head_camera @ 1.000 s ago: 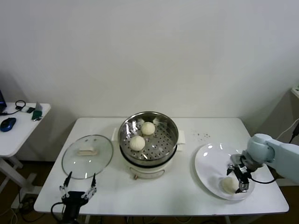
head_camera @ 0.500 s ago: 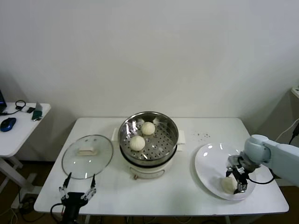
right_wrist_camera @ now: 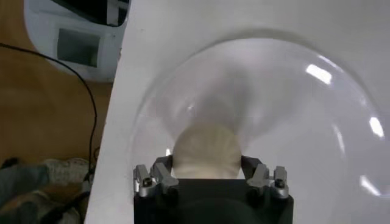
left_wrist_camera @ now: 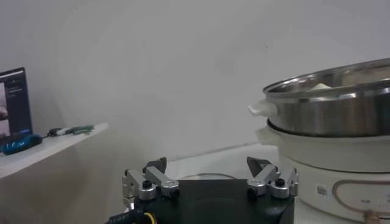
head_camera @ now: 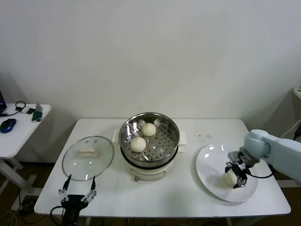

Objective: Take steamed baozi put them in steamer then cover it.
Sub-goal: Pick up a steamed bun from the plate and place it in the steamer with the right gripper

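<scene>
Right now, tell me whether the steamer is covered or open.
Open. The steamer has no lid on it; two baozi sit exposed on its perforated tray, and the cover lies flat on the table to its left.

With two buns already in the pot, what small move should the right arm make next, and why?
Probably lift straight up. The right claw is shut on a cream-white round dough bun just above the flat white plate, so raising it would clear the rim before carrying it toward the shiny steel steamer pot, where two buns lie. The left claw waits open at the table's front edge.
</scene>
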Robot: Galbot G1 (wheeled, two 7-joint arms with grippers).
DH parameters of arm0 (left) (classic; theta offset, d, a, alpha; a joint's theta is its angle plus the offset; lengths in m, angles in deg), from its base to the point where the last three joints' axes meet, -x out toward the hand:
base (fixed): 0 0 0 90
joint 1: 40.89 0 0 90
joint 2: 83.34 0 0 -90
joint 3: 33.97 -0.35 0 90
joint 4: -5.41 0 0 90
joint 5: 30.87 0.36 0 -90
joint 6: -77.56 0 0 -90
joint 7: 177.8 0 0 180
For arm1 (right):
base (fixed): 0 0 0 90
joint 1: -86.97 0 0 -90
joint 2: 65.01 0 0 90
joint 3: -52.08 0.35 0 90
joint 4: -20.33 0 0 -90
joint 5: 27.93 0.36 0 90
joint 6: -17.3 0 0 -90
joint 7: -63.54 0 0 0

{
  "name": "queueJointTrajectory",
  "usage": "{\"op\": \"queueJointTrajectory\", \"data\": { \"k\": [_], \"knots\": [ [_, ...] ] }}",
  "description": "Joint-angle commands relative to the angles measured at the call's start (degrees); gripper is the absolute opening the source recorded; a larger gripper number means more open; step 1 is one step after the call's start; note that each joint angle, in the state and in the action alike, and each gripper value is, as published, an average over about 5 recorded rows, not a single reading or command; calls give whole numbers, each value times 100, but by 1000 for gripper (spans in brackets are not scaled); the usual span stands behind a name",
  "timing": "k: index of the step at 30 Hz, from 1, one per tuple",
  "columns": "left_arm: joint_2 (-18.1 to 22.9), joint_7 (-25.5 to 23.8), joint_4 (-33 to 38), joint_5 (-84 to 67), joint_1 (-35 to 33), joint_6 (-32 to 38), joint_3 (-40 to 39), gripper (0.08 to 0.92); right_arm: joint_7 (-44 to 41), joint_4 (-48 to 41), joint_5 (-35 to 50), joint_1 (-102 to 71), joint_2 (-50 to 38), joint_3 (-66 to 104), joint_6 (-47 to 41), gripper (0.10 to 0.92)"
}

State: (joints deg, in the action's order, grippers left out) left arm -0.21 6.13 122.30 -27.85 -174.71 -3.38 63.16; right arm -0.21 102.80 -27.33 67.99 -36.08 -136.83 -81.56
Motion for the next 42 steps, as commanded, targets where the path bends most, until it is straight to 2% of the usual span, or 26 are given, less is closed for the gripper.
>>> {"op": "queueJointTrajectory", "data": {
  "k": [1, 8, 18, 26, 32, 42],
  "knots": [
    [3, 2, 23, 4, -7, 0, 4, 823, -256, -72, -49, 2416, 706, -1344, 1322, 728],
    [13, 8, 36, -13, -36, 14, 26, 823, -477, -299, 447, 3901, 1921, -1983, 2083, 729],
    [-2, 3, 0, -33, -28, 20, 37, 823, -669, -84, 541, 4185, 3182, -1726, 2722, 729],
    [-89, -4, 9, -39, -36, 23, 39, 823, -758, -83, -119, 3588, 4149, -1276, 3121, 729],
    [-129, -10, -2, -87, -13, -9, 10, 823, -791, -523, -697, 2875, 4820, -997, 3327, 729],
    [-237, -11, -49, -109, 31, 8, 10, 823, -880, -819, -1010, 2259, 5217, -1053, 3625, 729]
  ]
}}
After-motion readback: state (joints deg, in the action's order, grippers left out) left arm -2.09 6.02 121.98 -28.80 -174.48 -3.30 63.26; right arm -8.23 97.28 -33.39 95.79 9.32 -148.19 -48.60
